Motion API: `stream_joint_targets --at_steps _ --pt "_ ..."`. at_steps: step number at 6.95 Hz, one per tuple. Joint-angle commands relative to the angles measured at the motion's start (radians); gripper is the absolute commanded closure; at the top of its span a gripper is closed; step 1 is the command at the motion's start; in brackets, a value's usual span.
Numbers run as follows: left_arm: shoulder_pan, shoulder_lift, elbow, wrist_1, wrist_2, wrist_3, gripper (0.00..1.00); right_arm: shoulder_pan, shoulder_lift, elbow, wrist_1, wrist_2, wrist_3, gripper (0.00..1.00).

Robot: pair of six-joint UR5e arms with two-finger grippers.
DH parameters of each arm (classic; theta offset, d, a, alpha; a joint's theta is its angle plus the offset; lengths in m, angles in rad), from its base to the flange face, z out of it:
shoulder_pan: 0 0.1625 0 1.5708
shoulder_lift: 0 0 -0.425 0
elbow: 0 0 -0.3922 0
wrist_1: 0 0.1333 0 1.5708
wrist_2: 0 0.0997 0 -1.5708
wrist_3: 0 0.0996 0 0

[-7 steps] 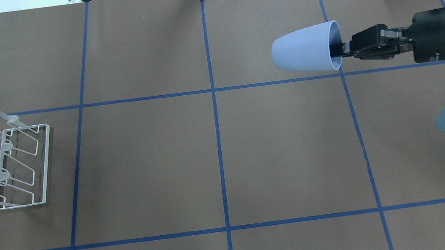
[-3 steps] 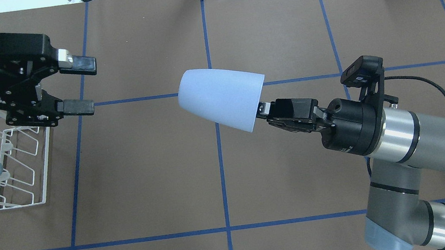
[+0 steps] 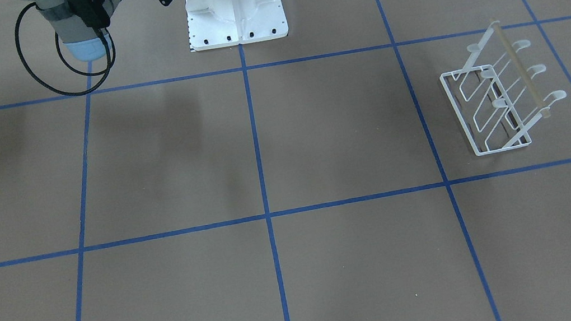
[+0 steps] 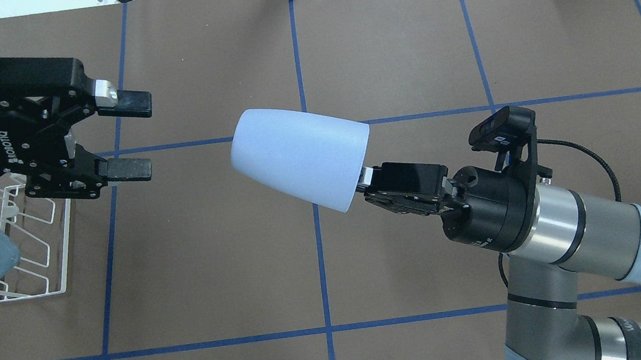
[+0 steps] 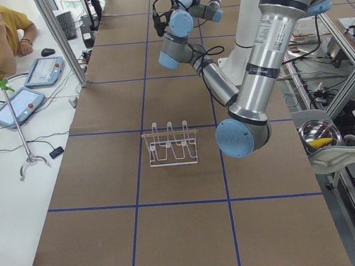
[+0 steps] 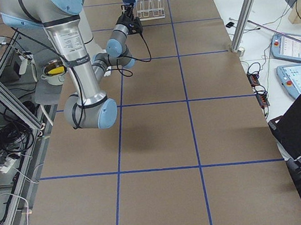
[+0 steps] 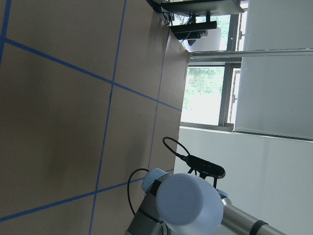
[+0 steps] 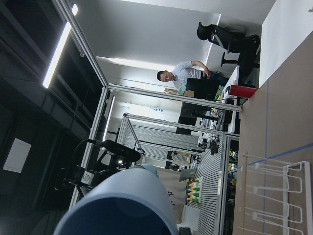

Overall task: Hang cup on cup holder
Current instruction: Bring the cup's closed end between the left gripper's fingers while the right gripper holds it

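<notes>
Since the picture of 0.4 s ago, the cup (image 4: 299, 158) has travelled further left across the table's centre line, carried by the right arm. The left gripper (image 4: 137, 135) has edged a little to the right to meet it.

At the far left of the overhead view, the cup holder (image 4: 35, 295) stands on the brown table (image 4: 215, 266), its far end hidden under the left arm. In the front-facing view the cup holder (image 3: 492, 107) shows whole, with no cup on it, its wooden rod (image 3: 520, 71) along the top and the rounded pegs slanting out.

The left gripper hangs just right of the rack. Its two fingers are spread wide with nothing between them, and they point towards the cup, a clear gap away from it.

The cup lies on its side in the air over the crossing of the blue tape lines (image 4: 296, 54). Its closed bottom faces the left gripper, as the left wrist view shows (image 7: 188, 205), and its mouth is turned to the right.

The right gripper (image 4: 364, 179) is clamped on the cup's rim at the mouth end and bears its whole weight. In the right wrist view the cup's side (image 8: 122, 205) fills the lower left.
</notes>
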Motion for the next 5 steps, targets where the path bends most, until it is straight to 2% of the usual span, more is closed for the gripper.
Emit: stream_joint_targets --at_steps 1,5 --pt "0.028 -0.001 0.003 -0.001 0.001 -0.002 0.01 -0.046 0.011 -0.017 0.000 -0.021 -0.068 1.00" --pt "0.051 -0.001 -0.004 -0.003 0.001 -0.002 0.01 -0.089 0.072 -0.030 -0.014 -0.058 -0.108 1.00"
